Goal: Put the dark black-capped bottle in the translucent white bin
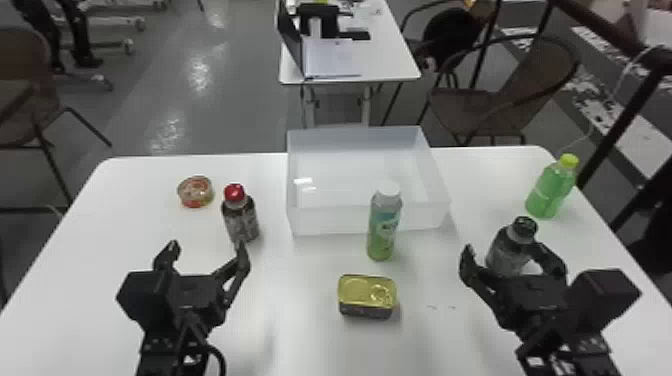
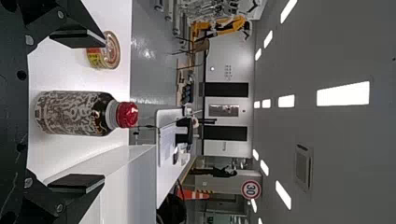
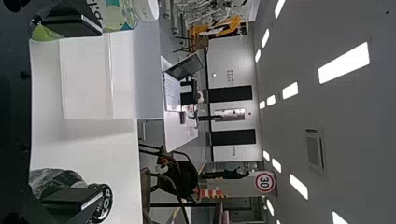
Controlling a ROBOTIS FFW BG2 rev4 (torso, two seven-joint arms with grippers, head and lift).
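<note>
The dark black-capped bottle [image 1: 511, 247] stands upright on the right side of the table. My right gripper [image 1: 510, 260] is open just in front of it, one finger overlapping the bottle's right side in the head view. In the right wrist view, my right gripper [image 3: 70, 112] is spread wide, and the bottle [image 3: 56, 179] lies partly behind one finger. At the table's far edge is the translucent white bin [image 1: 367, 220], also seen in the right wrist view as a pale bin [image 3: 86, 79]. My left gripper [image 1: 207, 252] stands open at the left; its wrist view shows the left gripper [image 2: 77, 112] holding nothing.
A red-capped bottle [image 1: 241, 220] and round can [image 1: 195, 192] stand left of the bin. A white-capped green bottle [image 1: 382, 230] is at the bin's front, with a rectangular tin [image 1: 367, 296] nearer. A yellow-capped green bottle [image 1: 551, 190] stands at the far right.
</note>
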